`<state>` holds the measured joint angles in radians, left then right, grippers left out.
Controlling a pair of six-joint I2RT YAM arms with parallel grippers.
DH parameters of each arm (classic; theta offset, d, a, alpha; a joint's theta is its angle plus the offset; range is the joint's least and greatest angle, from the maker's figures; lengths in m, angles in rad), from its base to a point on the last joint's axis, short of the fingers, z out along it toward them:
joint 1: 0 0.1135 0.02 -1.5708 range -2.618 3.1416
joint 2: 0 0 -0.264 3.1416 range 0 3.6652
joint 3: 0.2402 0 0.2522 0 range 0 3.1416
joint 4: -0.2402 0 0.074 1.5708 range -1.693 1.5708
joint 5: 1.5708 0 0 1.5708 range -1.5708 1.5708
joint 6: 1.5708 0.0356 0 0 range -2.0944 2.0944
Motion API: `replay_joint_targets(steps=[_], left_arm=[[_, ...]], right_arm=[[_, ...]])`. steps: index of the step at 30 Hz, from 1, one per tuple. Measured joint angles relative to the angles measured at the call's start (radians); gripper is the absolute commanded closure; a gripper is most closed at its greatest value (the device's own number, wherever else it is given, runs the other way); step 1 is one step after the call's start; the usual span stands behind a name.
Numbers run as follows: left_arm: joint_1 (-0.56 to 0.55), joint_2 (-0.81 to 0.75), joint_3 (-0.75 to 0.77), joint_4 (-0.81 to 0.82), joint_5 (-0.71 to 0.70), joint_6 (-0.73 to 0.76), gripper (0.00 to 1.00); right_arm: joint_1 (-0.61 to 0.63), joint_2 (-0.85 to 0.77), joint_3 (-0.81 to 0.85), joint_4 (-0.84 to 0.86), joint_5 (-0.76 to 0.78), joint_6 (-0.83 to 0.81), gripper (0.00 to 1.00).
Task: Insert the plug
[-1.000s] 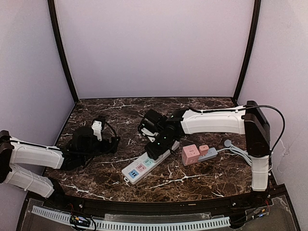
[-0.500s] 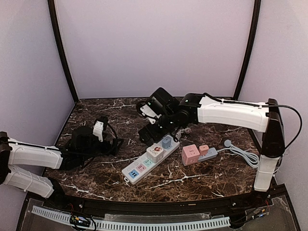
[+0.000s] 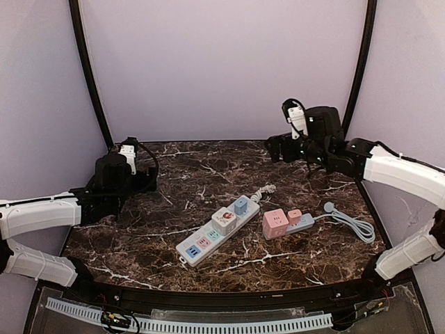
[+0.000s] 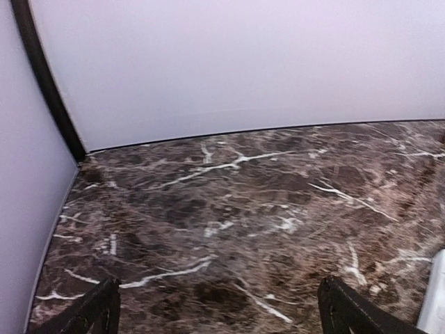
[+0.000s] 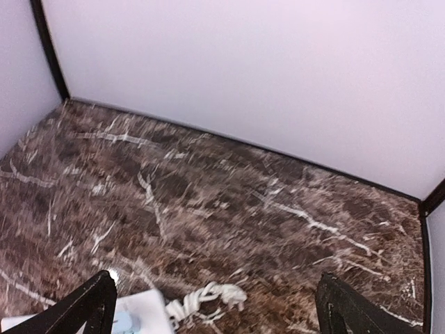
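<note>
The white power strip (image 3: 201, 243) is lying at an angle on the dark marble table (image 3: 174, 202), with its free sockets at the near-left end. Two plugs are sitting in its far-right end. The blue-grey plug (image 3: 240, 205) is occupying the last socket and is standing upright, seated in the strip. The white cube plug (image 3: 224, 220), with a reddish mark on its top face, is sitting in the next socket, just beside the blue-grey plug. A white coiled cord (image 3: 261, 191) is running off the far end of the strip.

To the right of the strip, apart from it, a pink cube socket (image 3: 275, 223) is lying joined to a short grey block that is carrying a small pink plug (image 3: 295, 216). A grey cable (image 3: 351, 225) is trailing from this block, away from the strip.

The right gripper (image 3: 272, 147) is hovering well beyond the far-right end of the strip and is touching nothing. In the right wrist view its fingers (image 5: 94, 303) are standing spread wide with nothing between them, and the strip's far end, the blue-grey plug (image 5: 122, 322) and the cord (image 5: 208, 298) are showing below.

The left gripper (image 3: 149, 181) is hovering well to the far left of the strip, above bare table. In the left wrist view its fingers (image 4: 94, 313) are likewise standing spread wide and holding nothing.
</note>
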<state>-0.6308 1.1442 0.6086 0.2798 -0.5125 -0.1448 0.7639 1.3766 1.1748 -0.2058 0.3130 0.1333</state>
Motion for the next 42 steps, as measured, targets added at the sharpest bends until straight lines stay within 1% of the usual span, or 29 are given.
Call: replay_joint_targets(steps=[4,8,10,12,15,18,21,24,28,32,34,37,42], left_arm=[[0.127,0.0,0.014,-0.034,-0.077,0.019,0.01],[0.241,0.003,-0.008,-0.023,-0.14,0.041,0.01],[0.285,0.004,-0.071,0.065,-0.186,0.082,0.01],[0.314,0.014,-0.163,0.189,-0.206,0.13,0.01],[0.354,0.099,-0.26,0.338,-0.204,0.192,0.01],[0.371,0.211,-0.259,0.414,-0.207,0.233,0.01],[0.38,0.286,-0.249,0.488,-0.199,0.264,0.01],[0.41,0.301,-0.249,0.542,-0.155,0.269,0.01],[0.473,0.304,-0.25,0.62,-0.094,0.267,0.01],[0.535,0.359,-0.256,0.734,-0.007,0.256,0.01],[0.56,0.386,-0.259,0.745,0.032,0.243,0.01],[0.583,0.414,-0.266,0.785,0.079,0.228,0.01],[0.59,0.433,-0.274,0.816,0.113,0.213,0.02]], right_arm=[[-0.15,-0.175,-0.208,0.168,0.014,0.011,0.01],[-0.306,-0.262,-0.378,0.285,-0.003,0.041,0.01],[-0.388,-0.272,-0.45,0.323,-0.002,0.059,0.02],[-0.441,-0.274,-0.513,0.365,0.011,0.061,0.01],[-0.474,-0.278,-0.602,0.439,0.055,0.039,0.01],[-0.501,-0.286,-0.691,0.532,0.109,0.019,0.01],[-0.525,-0.292,-0.796,0.669,0.145,-0.011,0.02],[-0.53,-0.278,-0.894,0.824,0.153,-0.043,0.01],[-0.538,-0.216,-0.992,1.045,0.149,-0.069,0.01],[-0.558,-0.12,-1.05,1.259,0.117,-0.084,0.01],[-0.566,-0.062,-1.056,1.345,0.106,-0.097,0.01],[-0.583,-0.02,-1.056,1.439,0.084,-0.109,0.01],[-0.618,0.084,-1.053,1.561,0.033,-0.115,0.01]])
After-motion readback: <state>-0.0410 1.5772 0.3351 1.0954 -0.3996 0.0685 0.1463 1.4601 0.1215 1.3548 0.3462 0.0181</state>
